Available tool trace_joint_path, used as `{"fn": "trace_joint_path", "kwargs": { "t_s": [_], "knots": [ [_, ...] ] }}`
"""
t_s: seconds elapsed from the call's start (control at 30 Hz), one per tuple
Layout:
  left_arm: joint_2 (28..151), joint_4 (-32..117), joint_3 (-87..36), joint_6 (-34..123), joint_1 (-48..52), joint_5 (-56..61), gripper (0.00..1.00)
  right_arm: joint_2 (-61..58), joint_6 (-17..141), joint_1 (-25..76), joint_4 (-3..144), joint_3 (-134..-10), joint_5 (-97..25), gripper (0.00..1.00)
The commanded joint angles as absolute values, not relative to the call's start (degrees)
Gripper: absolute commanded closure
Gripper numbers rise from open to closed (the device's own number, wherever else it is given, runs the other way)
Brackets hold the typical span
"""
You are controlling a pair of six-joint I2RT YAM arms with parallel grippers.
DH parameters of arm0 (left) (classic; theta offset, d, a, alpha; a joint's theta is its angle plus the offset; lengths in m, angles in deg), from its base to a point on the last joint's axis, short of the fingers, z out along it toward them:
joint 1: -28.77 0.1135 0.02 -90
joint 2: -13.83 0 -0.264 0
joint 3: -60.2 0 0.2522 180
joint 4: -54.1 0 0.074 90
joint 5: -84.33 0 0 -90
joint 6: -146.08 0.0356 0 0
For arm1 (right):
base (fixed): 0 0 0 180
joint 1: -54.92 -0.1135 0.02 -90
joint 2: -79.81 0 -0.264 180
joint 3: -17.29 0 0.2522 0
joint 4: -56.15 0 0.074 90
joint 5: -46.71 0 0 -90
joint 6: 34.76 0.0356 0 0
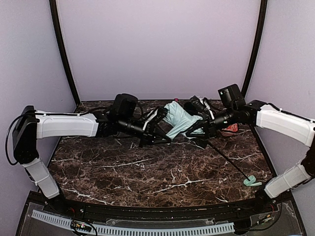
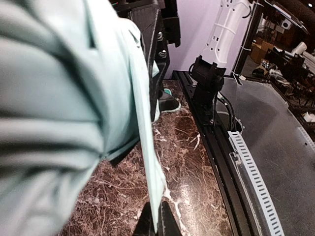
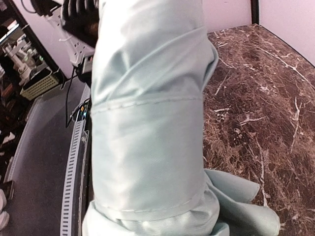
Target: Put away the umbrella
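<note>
Pale mint umbrella (image 1: 179,118), bunched into soft creased folds.

Free tabletop (image 1: 147,172) nearside; umbrella (image 1: 179,119) far-centre.

The umbrella (image 1: 178,119) is soft matt mint cloth, creased in folds, with fine stitched seams; its thin shaft (image 1: 227,158) looks smooth and black. The surface (image 1: 147,172) is marble-patterned – dark brown with white veins – and glossy, catching light. The arms (image 1: 64,125) wear smooth white plastic shells.
</note>
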State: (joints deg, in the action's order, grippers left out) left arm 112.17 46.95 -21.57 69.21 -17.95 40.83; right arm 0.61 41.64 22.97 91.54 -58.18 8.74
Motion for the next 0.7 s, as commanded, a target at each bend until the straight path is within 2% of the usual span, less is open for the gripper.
{"fn": "trace_joint_path", "kwargs": {
  "t_s": [0.0,0.3,0.4,0.57,0.67],
  "knots": [
    [107.7,38.8,-17.2,74.4,-16.3,38.8,1.00,5.1,24.7,20.0,101.0,-64.7,17.0,1.00],
    [111.2,37.6,-19.1,82.7,-16.3,29.7,1.00,0.2,16.1,8.6,110.8,-74.3,16.8,1.00],
    [108.9,45.7,-16.1,84.3,-16.3,30.6,1.00,-2.0,12.1,6.9,117.0,-77.9,18.3,1.00],
    [102.9,70.0,-6.5,91.5,-16.4,32.8,1.00,-5.6,7.9,2.6,123.2,-79.9,14.8,1.00],
    [103.1,72.6,-8.2,97.5,-16.5,30.8,1.00,-7.8,6.0,0.5,126.8,-81.4,12.3,1.00]
  ]
}}
